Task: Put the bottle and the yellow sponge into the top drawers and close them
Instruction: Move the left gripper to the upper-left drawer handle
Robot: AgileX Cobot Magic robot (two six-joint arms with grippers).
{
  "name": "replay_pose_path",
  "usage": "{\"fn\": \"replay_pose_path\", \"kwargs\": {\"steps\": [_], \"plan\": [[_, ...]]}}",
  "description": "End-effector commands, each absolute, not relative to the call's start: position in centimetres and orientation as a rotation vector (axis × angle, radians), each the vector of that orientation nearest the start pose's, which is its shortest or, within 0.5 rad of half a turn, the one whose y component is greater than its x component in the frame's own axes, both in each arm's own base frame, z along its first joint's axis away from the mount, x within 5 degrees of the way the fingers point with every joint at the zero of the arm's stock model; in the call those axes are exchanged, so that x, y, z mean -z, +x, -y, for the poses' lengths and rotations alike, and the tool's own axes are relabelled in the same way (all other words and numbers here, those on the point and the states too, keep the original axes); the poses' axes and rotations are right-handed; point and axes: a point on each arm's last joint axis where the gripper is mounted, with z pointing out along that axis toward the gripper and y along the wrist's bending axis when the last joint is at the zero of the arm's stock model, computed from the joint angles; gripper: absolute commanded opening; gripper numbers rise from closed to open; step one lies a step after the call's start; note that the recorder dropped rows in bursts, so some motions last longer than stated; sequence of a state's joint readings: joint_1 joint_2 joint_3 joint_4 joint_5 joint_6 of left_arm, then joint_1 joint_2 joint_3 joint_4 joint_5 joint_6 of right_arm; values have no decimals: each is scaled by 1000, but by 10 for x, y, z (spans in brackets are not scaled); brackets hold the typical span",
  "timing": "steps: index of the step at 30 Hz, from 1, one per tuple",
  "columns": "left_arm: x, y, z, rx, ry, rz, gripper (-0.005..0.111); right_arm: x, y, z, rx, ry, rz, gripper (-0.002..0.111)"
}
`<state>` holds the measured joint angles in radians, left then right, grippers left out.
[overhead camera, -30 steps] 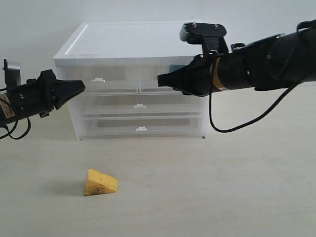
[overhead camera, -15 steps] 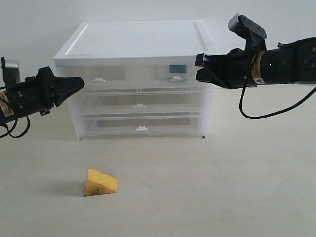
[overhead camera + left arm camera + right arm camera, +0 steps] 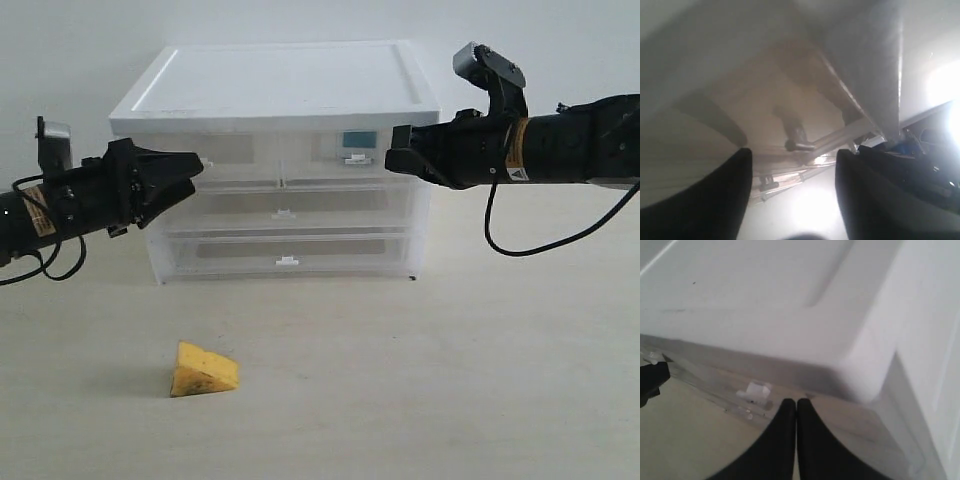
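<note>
The yellow sponge (image 3: 203,370) lies on the table in front of the cabinet, left of centre. Both top drawers look flush with the cabinet front. Through the top right drawer (image 3: 340,150) I see a teal patch (image 3: 360,139), likely the bottle's label. My left gripper (image 3: 193,172) is open, its tips at the white clip handle (image 3: 200,160) of the top left drawer (image 3: 230,152). In the left wrist view that handle (image 3: 798,142) sits ahead of the open left gripper (image 3: 792,162). My right gripper (image 3: 390,160) is shut and empty beside the right drawer's handle (image 3: 357,158). The right wrist view shows the right gripper (image 3: 792,402) near the handle (image 3: 756,390).
The white cabinet (image 3: 280,90) stands at the back with two full-width drawers (image 3: 285,213) below the top pair. A black cable (image 3: 520,245) hangs under the right arm. The pale table (image 3: 450,380) spreads in front.
My left gripper has moved right to the top left drawer's handle. My right gripper has pulled away from the front of the top right drawer to its right side, uncovering the teal label.
</note>
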<state>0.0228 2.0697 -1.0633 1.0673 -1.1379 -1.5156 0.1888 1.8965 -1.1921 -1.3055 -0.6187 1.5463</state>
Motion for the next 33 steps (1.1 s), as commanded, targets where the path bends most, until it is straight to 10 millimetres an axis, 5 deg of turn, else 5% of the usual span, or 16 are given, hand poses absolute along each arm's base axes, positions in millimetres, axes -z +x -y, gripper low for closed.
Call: {"fn": "replay_pose_path", "kwargs": {"steps": [1,19,22,26,33], "plan": [[-170,411,71,1320,-133,-1801,50,-223,398,-124,-899,-273,-2000,0],[-180,415,66,1336,-156,-1681,49,-223,398,-124,-886,-294,-1998,0],[-178,415,66,1321,-165,-1695,38,-223,398,-124,-882,-301,-1996,0],[-172,416,62,1267,-235,-1730,5,-223,398,-124,-880,-303,-1994,0],[-161,405,60,1249,-245,-1720,4,-223,398,-123,-856,-323,-1987,0]]}}
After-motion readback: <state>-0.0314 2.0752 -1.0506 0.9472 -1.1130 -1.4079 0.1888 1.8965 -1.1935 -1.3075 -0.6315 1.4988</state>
